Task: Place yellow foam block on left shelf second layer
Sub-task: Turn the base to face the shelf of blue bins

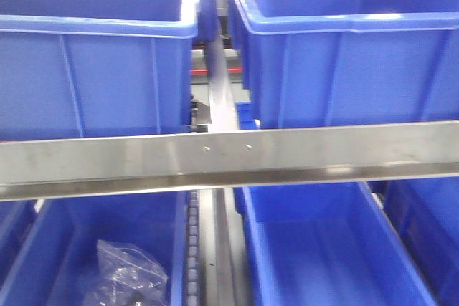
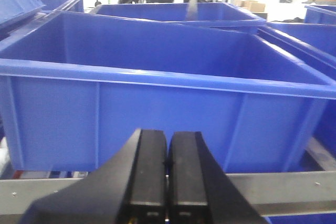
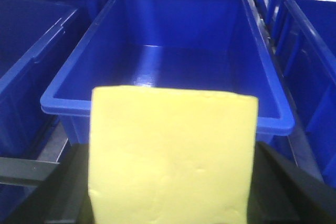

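The yellow foam block [image 3: 173,156] fills the lower middle of the right wrist view, held between the black fingers [image 3: 286,187] of my right gripper [image 3: 173,203]. It hangs in front of an empty blue bin [image 3: 168,66], just before its near rim. My left gripper [image 2: 168,177] is shut and empty, its two black fingers pressed together, facing the side wall of a large blue bin [image 2: 157,124] above a metal shelf rail [image 2: 294,190]. Neither gripper nor the block shows in the front view.
The front view shows a metal shelf rail [image 1: 229,155] across the middle, two blue bins [image 1: 93,62] [image 1: 344,48] above it and more bins below. The lower left bin holds a clear plastic bag [image 1: 125,274]. More blue bins [image 3: 31,51] flank the right gripper's bin.
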Available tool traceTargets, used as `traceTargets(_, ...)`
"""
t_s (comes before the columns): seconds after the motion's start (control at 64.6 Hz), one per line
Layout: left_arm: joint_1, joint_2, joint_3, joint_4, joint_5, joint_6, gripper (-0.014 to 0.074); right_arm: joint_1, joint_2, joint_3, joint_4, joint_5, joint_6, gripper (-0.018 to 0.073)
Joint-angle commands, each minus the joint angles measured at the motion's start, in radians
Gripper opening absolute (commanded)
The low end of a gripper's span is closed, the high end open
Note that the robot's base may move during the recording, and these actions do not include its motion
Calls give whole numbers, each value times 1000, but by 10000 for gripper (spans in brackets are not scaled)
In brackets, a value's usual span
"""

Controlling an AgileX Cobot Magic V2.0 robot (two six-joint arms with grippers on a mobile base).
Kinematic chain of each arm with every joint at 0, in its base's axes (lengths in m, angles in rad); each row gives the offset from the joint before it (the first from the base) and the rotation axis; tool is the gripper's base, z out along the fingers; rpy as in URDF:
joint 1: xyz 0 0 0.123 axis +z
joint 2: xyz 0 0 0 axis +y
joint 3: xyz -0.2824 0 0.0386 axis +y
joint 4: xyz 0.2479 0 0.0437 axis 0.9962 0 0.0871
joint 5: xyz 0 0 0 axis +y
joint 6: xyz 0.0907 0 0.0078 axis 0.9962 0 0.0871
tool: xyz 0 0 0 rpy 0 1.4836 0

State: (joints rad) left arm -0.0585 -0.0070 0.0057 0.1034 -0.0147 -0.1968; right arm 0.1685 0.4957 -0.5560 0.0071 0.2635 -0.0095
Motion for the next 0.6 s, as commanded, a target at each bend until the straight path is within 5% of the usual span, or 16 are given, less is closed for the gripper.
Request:
traceTargets(0.0, -6, -16, 26, -4, -90, -5, 136, -6, 2, -32, -1, -88, -7, 393)
traceTargets(0.588, -6, -16, 26, -4, -90, -5, 136, -6, 2, -32, -1, -102, -7, 393)
